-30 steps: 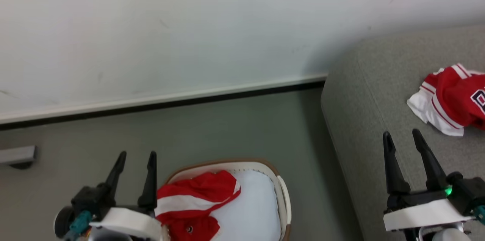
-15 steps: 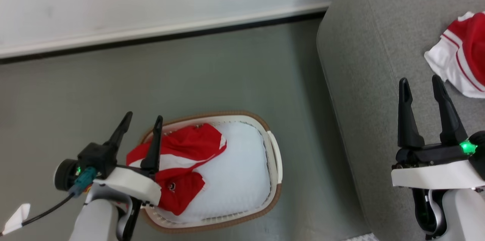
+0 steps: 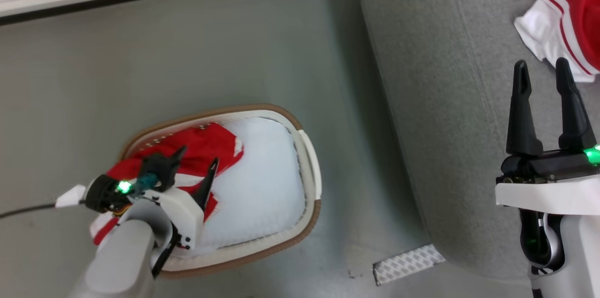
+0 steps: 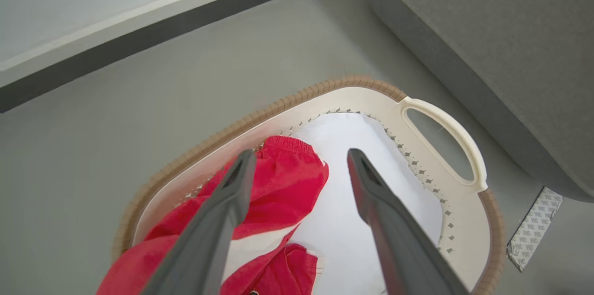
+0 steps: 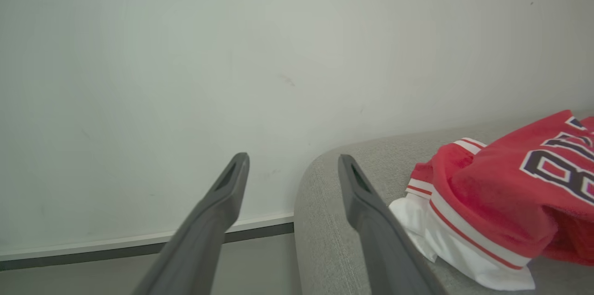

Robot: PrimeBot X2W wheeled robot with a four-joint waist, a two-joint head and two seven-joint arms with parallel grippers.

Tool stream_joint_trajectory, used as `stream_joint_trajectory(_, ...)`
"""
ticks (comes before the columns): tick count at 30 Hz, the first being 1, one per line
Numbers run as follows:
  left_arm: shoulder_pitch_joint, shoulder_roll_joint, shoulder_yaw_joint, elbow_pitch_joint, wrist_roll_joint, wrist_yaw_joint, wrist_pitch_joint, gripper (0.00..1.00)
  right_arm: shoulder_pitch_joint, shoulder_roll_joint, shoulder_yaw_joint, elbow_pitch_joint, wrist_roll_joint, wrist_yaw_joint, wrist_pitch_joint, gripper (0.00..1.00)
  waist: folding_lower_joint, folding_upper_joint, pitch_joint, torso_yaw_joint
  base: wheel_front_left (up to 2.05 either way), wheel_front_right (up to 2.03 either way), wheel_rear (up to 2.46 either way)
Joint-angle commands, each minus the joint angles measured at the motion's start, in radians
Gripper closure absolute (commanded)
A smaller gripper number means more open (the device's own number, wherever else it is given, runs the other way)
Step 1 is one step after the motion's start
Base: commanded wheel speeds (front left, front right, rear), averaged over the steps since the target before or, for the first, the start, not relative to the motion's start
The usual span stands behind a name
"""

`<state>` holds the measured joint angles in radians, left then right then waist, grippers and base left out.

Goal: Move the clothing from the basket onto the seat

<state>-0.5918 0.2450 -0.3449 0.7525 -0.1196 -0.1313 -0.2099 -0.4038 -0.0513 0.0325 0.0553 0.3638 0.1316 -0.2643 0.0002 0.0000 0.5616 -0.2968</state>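
Clothing (image 3: 206, 148) lies bunched in the left half of the basket (image 3: 309, 181), head view. Left claw (image 3: 198, 156) is wide open just above it, likely poised to grab. Right claw (image 3: 540, 63) is wide and empty over the seat (image 3: 422, 101), right of the basket. Left wrist view: red cloth under the left finger. Right wrist view: jersey (image 5: 501, 183) on seat, untouched.

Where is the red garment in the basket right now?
Head view, lower left: the garment lies bunched in the left half of the basket, partly on the white pad, with the open left end effector over it.
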Motion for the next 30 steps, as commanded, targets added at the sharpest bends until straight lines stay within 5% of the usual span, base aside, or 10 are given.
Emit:
stream_joint_trajectory(1,-0.028,0.018,-0.026,0.031,-0.012,0.003,0.014,0.0,-0.009,0.001,-0.004,-0.009,0.011,-0.002,0.0,0.0,-0.0002,0.0,0.031,-0.033,0.0,0.0,0.0)
stream_joint_trajectory(17,-0.243,0.141,-0.31,0.382,0.058,0.002,0.148,0.0,-0.015,0.001,-0.004,-0.039,0.106,-0.002,0.0,0.0,-0.0002,0.0,0.164,-0.151,0.0,0.0,0.0)
stream_joint_trajectory(30,-0.376,0.154,-0.414,0.479,0.134,0.043,0.158,0.0,-0.031,0.001,0.009,-0.061,0.159,-0.002,0.0,0.0,-0.0002,0.0,0.257,-0.194,0.0,0.0,0.0)
